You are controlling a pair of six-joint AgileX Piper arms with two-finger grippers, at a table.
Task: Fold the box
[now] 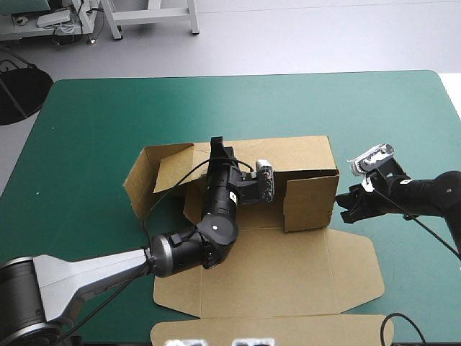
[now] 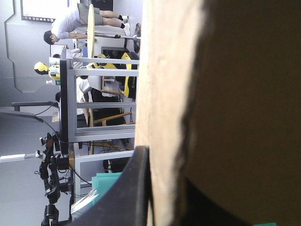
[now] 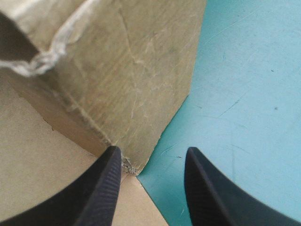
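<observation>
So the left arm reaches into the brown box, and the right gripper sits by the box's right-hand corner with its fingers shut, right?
Not quite: the right gripper is open, its fingers apart at that corner of the box. The right wrist view shows it. The rest stands.

box point(image 1: 288, 274): plain brown | table cover point(image 1: 94, 144): teal-green | right end effector point(image 3: 153, 153): black fingers

Bright, even overhead light; the box point(image 1: 310, 155) throws soft shadows, its wall half dark in the left wrist view.
</observation>
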